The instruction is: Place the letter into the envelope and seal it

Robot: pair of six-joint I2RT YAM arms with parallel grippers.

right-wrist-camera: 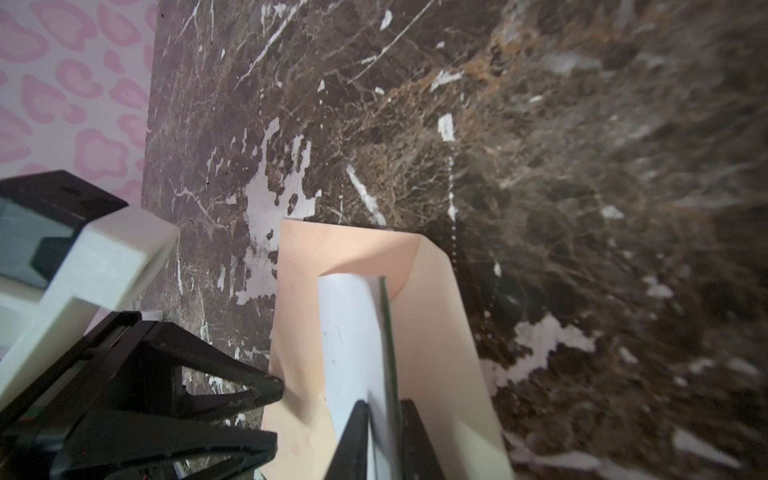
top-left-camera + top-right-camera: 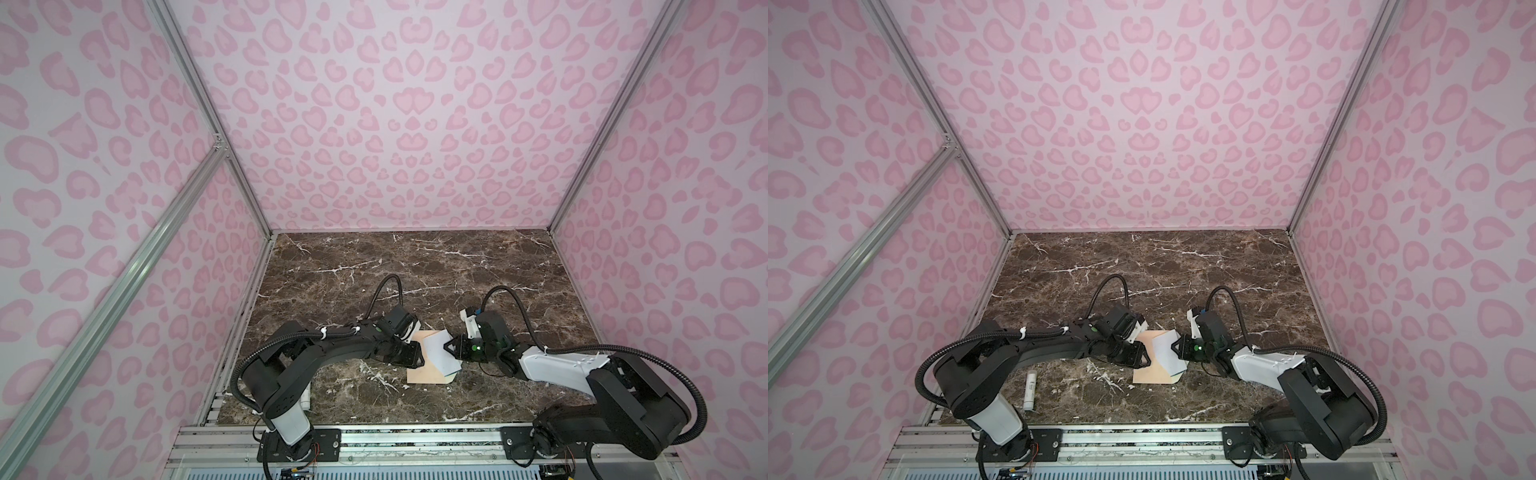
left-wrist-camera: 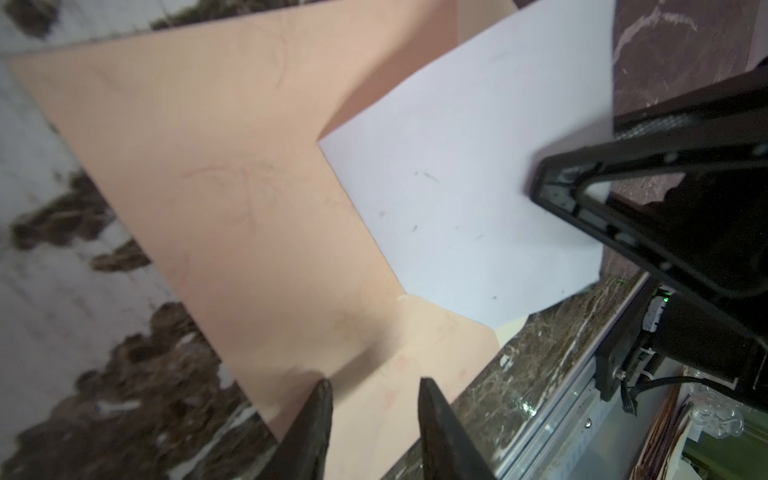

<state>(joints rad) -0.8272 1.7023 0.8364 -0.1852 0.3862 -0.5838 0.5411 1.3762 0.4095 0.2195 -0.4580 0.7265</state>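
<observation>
The peach envelope [image 2: 424, 374] [image 2: 1150, 374] lies at the middle of the marble table, pocket mouth and flap [image 1: 449, 353] open towards the right arm. The white letter [image 2: 434, 347] [image 3: 457, 166], with a thin green edge, is tilted up and partly slid into the pocket. My right gripper [image 1: 384, 415] [image 2: 448, 347] is shut on the letter's outer edge. On the envelope's left edge rests my left gripper [image 3: 376, 399] [image 2: 419, 357], its jaws apart, nothing pinched between them, the peach paper lying under the tips.
A small white glue-stick tube [image 2: 1030, 390] lies near the table's front left, beside the left arm's base. Pink patterned walls close in three sides. A metal rail [image 2: 374, 440] runs along the front edge.
</observation>
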